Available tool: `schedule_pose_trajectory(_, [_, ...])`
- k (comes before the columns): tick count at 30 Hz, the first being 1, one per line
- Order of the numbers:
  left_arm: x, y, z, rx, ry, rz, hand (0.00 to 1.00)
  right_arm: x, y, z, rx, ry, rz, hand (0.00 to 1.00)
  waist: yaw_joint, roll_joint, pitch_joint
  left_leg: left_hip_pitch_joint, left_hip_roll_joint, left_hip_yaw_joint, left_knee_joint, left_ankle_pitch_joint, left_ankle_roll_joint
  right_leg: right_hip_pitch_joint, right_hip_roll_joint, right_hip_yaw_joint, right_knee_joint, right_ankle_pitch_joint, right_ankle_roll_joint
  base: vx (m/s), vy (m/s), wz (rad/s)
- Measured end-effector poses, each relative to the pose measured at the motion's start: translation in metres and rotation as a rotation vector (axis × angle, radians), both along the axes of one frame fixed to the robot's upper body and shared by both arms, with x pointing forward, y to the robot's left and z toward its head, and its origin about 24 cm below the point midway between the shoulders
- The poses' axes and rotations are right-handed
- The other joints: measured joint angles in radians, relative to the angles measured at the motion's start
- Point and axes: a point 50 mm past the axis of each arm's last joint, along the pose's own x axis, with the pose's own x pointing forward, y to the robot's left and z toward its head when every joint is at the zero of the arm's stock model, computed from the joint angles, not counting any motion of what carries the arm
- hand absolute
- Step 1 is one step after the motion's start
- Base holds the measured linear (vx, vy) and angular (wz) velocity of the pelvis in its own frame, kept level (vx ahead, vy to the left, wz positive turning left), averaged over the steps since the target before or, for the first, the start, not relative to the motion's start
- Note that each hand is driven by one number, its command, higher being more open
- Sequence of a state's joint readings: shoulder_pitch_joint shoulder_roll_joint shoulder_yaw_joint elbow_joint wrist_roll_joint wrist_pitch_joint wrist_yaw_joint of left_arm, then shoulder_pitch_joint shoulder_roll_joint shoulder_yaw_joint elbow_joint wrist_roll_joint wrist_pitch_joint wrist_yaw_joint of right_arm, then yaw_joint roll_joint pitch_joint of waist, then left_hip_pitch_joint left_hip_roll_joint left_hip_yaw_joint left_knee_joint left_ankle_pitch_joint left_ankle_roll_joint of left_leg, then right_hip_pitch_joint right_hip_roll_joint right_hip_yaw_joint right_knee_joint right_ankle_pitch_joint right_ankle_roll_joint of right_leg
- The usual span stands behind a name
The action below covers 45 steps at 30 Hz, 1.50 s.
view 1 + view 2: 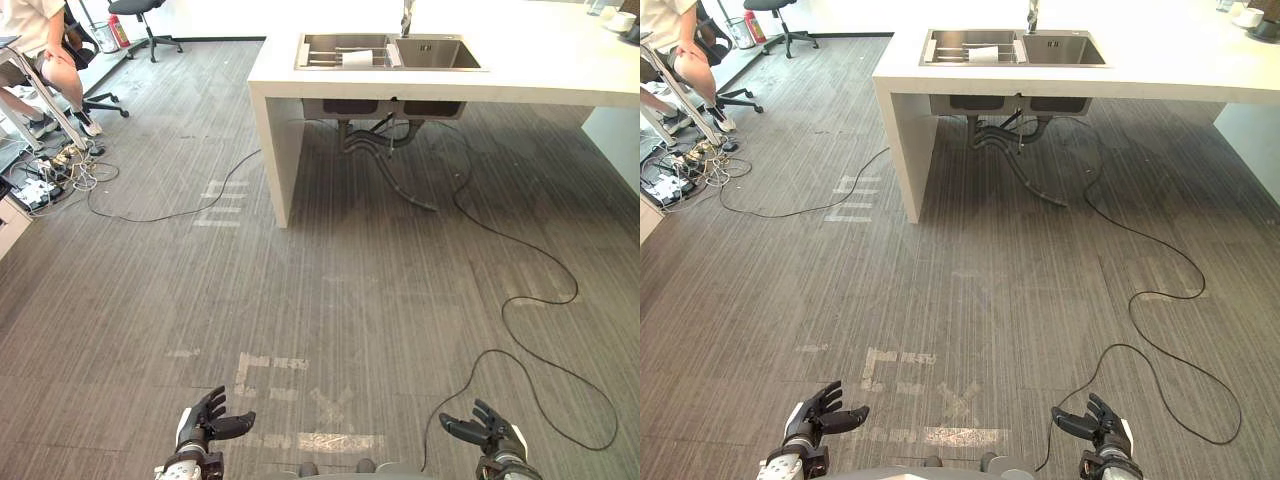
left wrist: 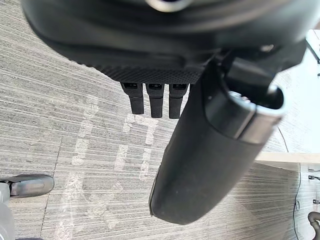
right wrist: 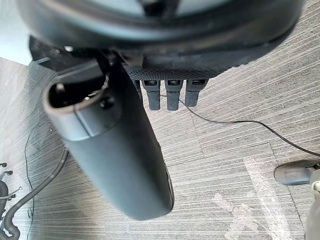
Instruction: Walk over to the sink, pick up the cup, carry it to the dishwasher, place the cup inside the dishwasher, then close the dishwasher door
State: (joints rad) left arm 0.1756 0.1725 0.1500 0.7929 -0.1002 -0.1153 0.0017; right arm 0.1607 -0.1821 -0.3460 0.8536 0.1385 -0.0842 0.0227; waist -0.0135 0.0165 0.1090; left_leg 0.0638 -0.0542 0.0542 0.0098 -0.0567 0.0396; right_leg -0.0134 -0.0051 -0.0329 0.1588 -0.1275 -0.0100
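Nearest, left hand (image 1: 208, 422) and right hand (image 1: 492, 431) hang low over the floor (image 1: 350, 290), fingers released and holding nothing. Pale tape marks (image 1: 266, 362) lie on the floor just beyond them. Farther off stands a white surface (image 1: 560, 70) with a two-basin sink (image 1: 440, 55) near its left end. The white cup (image 1: 357, 58) lies in the left basin. At far left, a seated person (image 1: 40, 40).

No legible text, numbers or signs, worn pale tape marks (image 1: 268, 362) on the grey floor (image 1: 400, 280) at lower centre, fainter ones (image 1: 222, 195) at centre left, none forming readable characters
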Motion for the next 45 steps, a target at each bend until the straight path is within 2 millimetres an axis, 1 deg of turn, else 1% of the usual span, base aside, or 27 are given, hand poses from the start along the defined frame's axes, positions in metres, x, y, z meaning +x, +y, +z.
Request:
schedule_pose_trajectory(3, [-0.001, 0.0, 0.0, 0.003, 0.002, 0.007, 0.9, 0.009, 0.0, 0.002, 0.004, -0.026, -0.016, 0.9, 0.002, -0.001, 0.004, -0.039, 0.001, 0.021, 0.058, -0.045, 0.003, -0.03, 0.0, 0.018, 0.027, -0.017, 0.007, 0.04, 0.016, -0.18])
schedule_pose_trajectory(5, [0.0, 0.0, 0.0, 0.001, -0.006, 0.016, 0.9, 0.015, 0.0, 0.004, -0.001, -0.042, -0.02, 0.9, 0.011, -0.006, 0.018, -0.067, -0.004, 0.041, 0.14, -0.105, 0.01, -0.065, -0.009, 0.035, 0.124, -0.079, 0.026, 0.02, 0.027, -0.23])
schedule_pose_trajectory(7, [0.003, -0.002, 0.002, -0.009, -0.021, 0.026, 0.9, 0.014, 0.0, 0.004, -0.006, -0.037, -0.029, 0.9, 0.012, -0.019, 0.027, -0.086, -0.017, 0.043, 0.221, -0.175, 0.032, -0.107, -0.03, 0.037, 0.257, -0.148, 0.052, 0.07, 0.038, -0.03])
schedule_pose_trajectory(10, [0.011, -0.004, 0.007, 0.0, -0.059, 0.03, 0.9, 0.013, 0.008, 0.001, 0.016, -0.03, -0.026, 0.9, 0.012, -0.022, 0.056, -0.05, -0.015, 0.023, 0.297, -0.259, 0.052, -0.29, -0.051, 0.024, 0.654, -0.181, 0.066, 0.25, 0.024, 0.13])
schedule_pose_trajectory(14, [0.02, -0.003, 0.011, -0.008, -0.089, 0.051, 0.9, 0.022, 0.014, 0.002, 0.026, -0.044, 0.007, 0.9, -0.006, -0.007, 0.07, 0.013, 0.027, -0.01, 0.284, -0.302, 0.022, -0.393, -0.051, -0.021, 0.52, -0.188, 0.068, 0.37, -0.027, 0.18])
schedule_pose_trajectory(16, [0.031, -0.005, 0.013, -0.009, -0.113, 0.06, 0.9, 0.028, 0.01, 0.005, 0.016, -0.055, 0.014, 0.9, -0.024, 0.012, 0.086, 0.065, 0.078, -0.039, 0.222, -0.305, -0.002, -0.447, -0.03, -0.05, 0.38, -0.133, 0.061, 0.61, -0.144, 0.46])
schedule_pose_trajectory(18, [0.036, -0.004, 0.014, -0.007, -0.114, 0.061, 0.9, 0.029, 0.0, 0.008, -0.013, -0.054, 0.016, 0.9, -0.033, 0.014, 0.089, 0.135, 0.111, -0.065, 0.202, -0.316, -0.062, -0.469, -0.021, -0.048, 0.19, 0.075, 0.028, 0.78, -0.234, 0.42])
schedule_pose_trajectory(19, [0.034, -0.004, 0.012, -0.007, -0.107, 0.063, 0.9, 0.024, -0.003, 0.007, -0.021, -0.038, 0.01, 0.9, -0.037, 0.012, 0.085, 0.145, 0.121, -0.084, 0.256, -0.329, -0.084, -0.454, -0.025, -0.056, 0.222, 0.182, -0.031, 0.59, -0.203, 0.28])
schedule_pose_trajectory(20, [0.035, -0.008, 0.011, -0.018, -0.107, 0.066, 0.9, 0.023, -0.006, 0.008, -0.031, -0.032, 0.008, 0.9, -0.036, 0.029, 0.091, 0.14, 0.142, -0.085, 0.314, -0.327, -0.091, -0.446, -0.007, -0.068, 0.258, 0.144, -0.073, 0.59, -0.215, 0.24])
schedule_pose_trajectory(21, [0.038, -0.012, 0.012, -0.032, -0.117, 0.07, 0.9, 0.028, -0.007, 0.01, -0.038, -0.046, 0.008, 0.9, -0.04, 0.049, 0.1, 0.075, 0.172, -0.076, 0.494, -0.273, -0.133, -0.406, 0.014, -0.093, 0.273, 0.091, -0.11, 0.87, -0.331, 0.14])
schedule_pose_trajectory(22, [0.04, -0.016, 0.013, -0.047, -0.138, 0.086, 0.9, 0.029, -0.003, 0.011, -0.031, -0.059, 0.012, 0.9, -0.033, 0.05, 0.105, -0.045, 0.207, -0.065, 0.79, -0.072, -0.127, -0.31, 0.041, -0.105, 0.235, 0.047, -0.14, 0.72, -0.276, 0.17])
schedule_pose_trajectory(23, [0.04, -0.017, 0.014, -0.05, -0.143, 0.087, 0.9, 0.029, -0.002, 0.011, -0.028, -0.064, 0.01, 0.9, -0.031, 0.05, 0.107, -0.066, 0.223, -0.064, 0.847, -0.056, -0.128, -0.286, 0.046, -0.106, 0.22, 0.044, -0.144, 0.83, -0.325, 0.09])
schedule_pose_trajectory(25, [0.048, -0.021, 0.023, -0.057, -0.2, 0.076, 0.9, 0.033, 0.014, 0.012, 0.016, -0.12, -0.008, 0.9, -0.005, 0.028, 0.126, -0.213, 0.307, 0.02, 1.142, -0.098, -0.111, -0.073, 0.086, -0.101, 0.108, 0.024, -0.174, 0.63, -0.249, 0.04])
schedule_pose_trajectory(27, [0.059, -0.028, 0.034, -0.065, -0.27, 0.056, 0.9, 0.039, 0.02, 0.017, 0.024, -0.178, -0.006, 0.9, 0.021, 0.005, 0.128, -0.328, 0.317, 0.086, 1.163, -0.123, -0.087, 0.035, 0.085, -0.077, 0.028, 0.003, -0.181, 0.47, -0.161, -0.15])
schedule_pose_trajectory(29, [0.07, -0.033, 0.047, -0.078, -0.344, 0.046, 0.9, 0.047, 0.02, 0.023, 0.019, -0.222, -0.003, 0.9, 0.035, 0.009, 0.131, -0.443, 0.313, 0.127, 1.061, -0.153, -0.086, 0.11, 0.092, -0.063, -0.036, -0.019, -0.18, 0.58, -0.116, -0.2])
schedule_pose_trajectory(31, [0.079, -0.036, 0.064, -0.081, -0.432, 0.039, 0.9, 0.047, 0.019, 0.024, 0.018, -0.222, -0.005, 0.9, 0.06, 0.0, 0.137, -0.495, 0.243, 0.154, 0.724, -0.159, -0.09, 0.189, 0.074, -0.034, -0.058, -0.074, -0.168, 0.52, 0.024, -0.22])
schedule_pose_trajectory(33, [0.082, -0.042, 0.082, -0.081, -0.515, 0.024, 0.9, 0.04, 0.014, 0.021, 0.005, -0.195, -0.015, 0.9, 0.072, 0.001, 0.133, -0.482, 0.168, 0.118, 0.382, -0.073, -0.109, 0.226, 0.057, -0.018, -0.056, -0.137, -0.145, 0.49, 0.083, -0.2])
schedule_pose_trajectory(34, [0.084, -0.043, 0.089, -0.08, -0.55, 0.017, 0.9, 0.036, 0.013, 0.019, 0.004, -0.178, -0.021, 0.9, 0.076, -0.001, 0.134, -0.483, 0.148, 0.107, 0.36, -0.004, -0.091, 0.241, 0.05, -0.01, -0.053, -0.162, -0.131, 0.58, 0.153, -0.26])
schedule_pose_trajectory(35, [0.089, -0.047, 0.105, -0.075, -0.619, 0.005, 0.9, 0.027, 0.013, 0.012, 0.01, -0.134, -0.04, 0.9, 0.083, -0.023, 0.119, -0.477, 0.101, 0.09, 0.381, 0.067, -0.027, 0.248, 0.013, 0.006, -0.013, -0.215, -0.079, 0.68, 0.171, -0.07])
schedule_pose_trajectory(36, [0.096, -0.051, 0.123, -0.075, -0.701, -0.01, 0.9, 0.022, 0.012, 0.009, 0.017, -0.115, -0.061, 0.9, 0.071, -0.04, 0.112, -0.488, 0.074, 0.09, 0.443, 0.03, 0.017, 0.236, -0.021, 0.023, 0.064, -0.243, -0.035, 0.73, 0.177, 0.05])
schedule_pose_trajectory(37, [0.099, -0.053, 0.133, -0.076, -0.744, -0.024, 0.9, 0.019, 0.011, 0.007, 0.02, -0.103, -0.072, 0.9, 0.067, -0.041, 0.112, -0.486, 0.067, 0.092, 0.467, 0.003, 0.025, 0.223, -0.028, 0.036, 0.12, -0.241, -0.032, 0.77, 0.171, 0.17])
schedule_pose_trajectory(38, [0.104, -0.059, 0.153, -0.076, -0.832, -0.064, 0.9, 0.013, 0.012, 0.004, 0.029, -0.079, -0.085, 0.9, 0.067, -0.044, 0.11, -0.463, 0.058, 0.093, 0.497, -0.056, 0.025, 0.182, -0.031, 0.048, 0.266, -0.218, 0.011, 0.74, 0.174, 0.14])
schedule_pose_trajectory(39, [0.108, -0.063, 0.172, -0.067, -0.912, -0.105, 0.9, 0.01, 0.015, 0.0, 0.045, -0.061, -0.091, 0.9, 0.06, -0.048, 0.109, -0.419, 0.051, 0.085, 0.494, -0.092, 0.025, 0.106, -0.036, 0.044, 0.469, -0.148, 0.137, 0.71, 0.163, 0.14])
schedule_pose_trajectory(40, [0.111, -0.064, 0.182, -0.06, -0.953, -0.128, 0.9, 0.009, 0.018, -0.001, 0.054, -0.058, -0.093, 0.9, 0.051, -0.051, 0.108, -0.39, 0.047, 0.074, 0.479, -0.105, 0.026, 0.06, -0.038, 0.043, 0.59, -0.096, 0.204, 0.66, 0.104, 0.28])
schedule_pose_trajectory(41, [0.115, -0.065, 0.196, -0.052, -1.007, -0.141, 0.9, 0.01, 0.023, -0.002, 0.067, -0.063, -0.091, 0.9, 0.038, -0.055, 0.108, -0.341, 0.043, 0.058, 0.454, -0.12, 0.026, 0.0, -0.047, 0.039, 0.732, -0.065, 0.223, 0.62, 0.034, 0.16])
schedule_pose_trajectory(43, [0.114, -0.065, 0.219, -0.031, -1.114, -0.11, 0.9, 0.016, 0.032, 0.0, 0.088, -0.088, -0.04, 0.9, 0.021, -0.047, 0.107, -0.186, 0.065, 0.051, 0.374, -0.151, 0.012, -0.111, -0.068, -0.002, 0.92, -0.117, 0.13, 0.56, -0.017, -0.09])
schedule_pose_trajectory(45, [0.109, -0.067, 0.245, -0.029, -1.259, -0.099, 0.9, 0.02, 0.039, 0.004, 0.101, -0.129, 0.003, 0.9, 0.015, -0.027, 0.097, -0.067, 0.122, 0.05, 0.304, -0.178, -0.02, -0.224, -0.066, -0.069, 0.882, -0.157, 0.06, 0.52, -0.109, -0.14])
